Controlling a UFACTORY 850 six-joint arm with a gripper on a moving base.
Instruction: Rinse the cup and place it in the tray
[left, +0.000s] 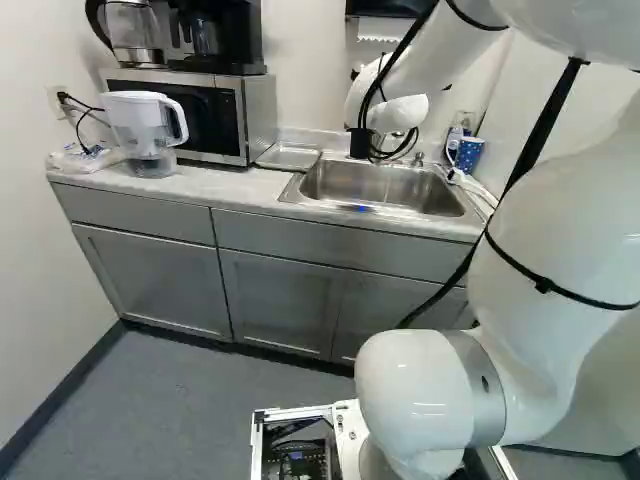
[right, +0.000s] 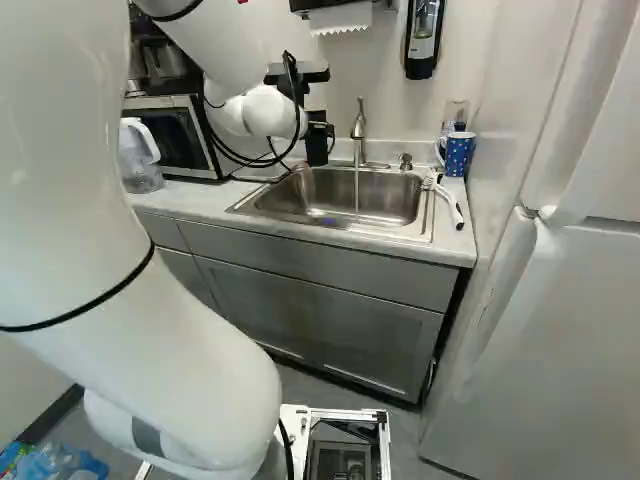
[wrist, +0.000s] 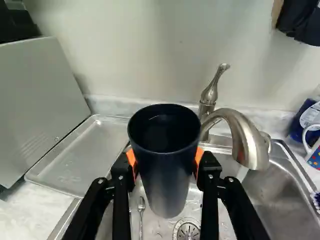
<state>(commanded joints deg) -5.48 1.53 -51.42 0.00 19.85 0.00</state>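
Observation:
In the right base view my gripper (right: 318, 130) hangs over the left part of the sink (right: 400, 232). The wrist view has the gripper (wrist: 165, 162) shut on the dark blue cup (wrist: 165, 150), an orange pad on each side. The cup is roughly upright, mouth open, beside the faucet spout (wrist: 245, 145). A thin stream of water (right: 357, 192) falls from the faucet in the right base view, apart from the cup. On the counter between sink and microwave lies the flat metal tray (wrist: 82, 155), also in the left base view (left: 288, 157).
The microwave (left: 190, 112) stands beside the tray, with a water pitcher (left: 145, 130) next to it. A spoon (wrist: 141, 212) lies in the basin near the drain (wrist: 187, 231). Beyond the sink are a blue patterned mug (right: 458, 152) and a white-handled brush (right: 450, 205). A fridge (right: 540, 350) stands at the right.

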